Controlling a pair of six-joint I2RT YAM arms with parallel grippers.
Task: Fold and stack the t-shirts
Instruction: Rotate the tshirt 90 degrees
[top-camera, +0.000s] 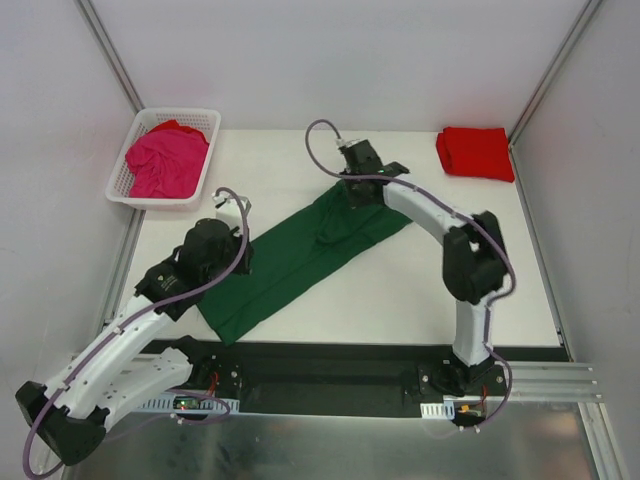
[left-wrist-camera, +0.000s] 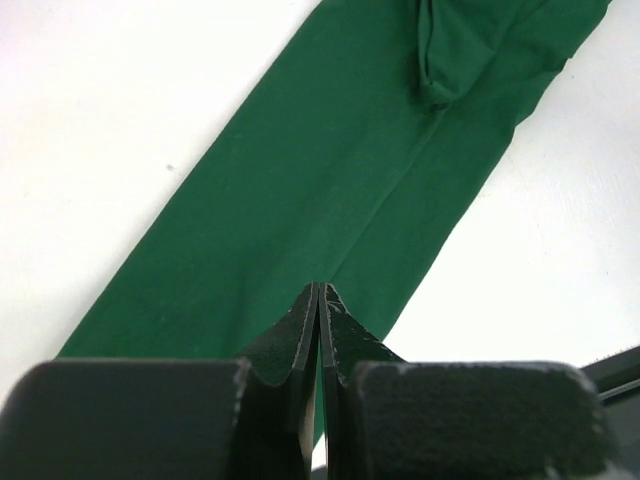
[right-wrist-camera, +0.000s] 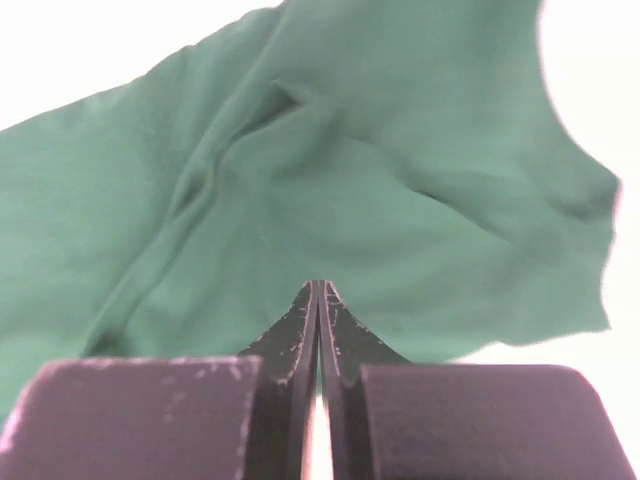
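**Q:** When you look down from above, what fills most of the view?

**A:** A white bench (top-camera: 420, 290) with pale walls on three sides. It carries everything else.

**Q:** What is the biggest thing on it?

**A:** A dark green t-shirt (top-camera: 300, 255), folded lengthwise into a long narrow strip. It lies flat and slantwise, running from the near left edge of the bench towards the far middle. The near half is smooth. The far end is rumpled, with a bunched fold of cloth along its middle.

**Q:** And the other shirts?

**A:** A white lattice basket (top-camera: 128, 192) sits at the far left corner. A pink t-shirt (top-camera: 165, 160) lies crumpled inside it. Well apart, at the far right corner, a red t-shirt (top-camera: 475, 152) rests on the bench, folded into a neat square.

**Q:** Where are the claws?

**A:** The left claw (left-wrist-camera: 318, 292) is over the near part of the green strip. Its two fingers are pressed together. The right claw (right-wrist-camera: 318, 290) is over the rumpled far end, its fingers also together, with only a thin sliver of light between them.

**Q:** Is either one touching the cloth?

**A:** I cannot tell; the tips sit in front of the green cloth in both wrist views.
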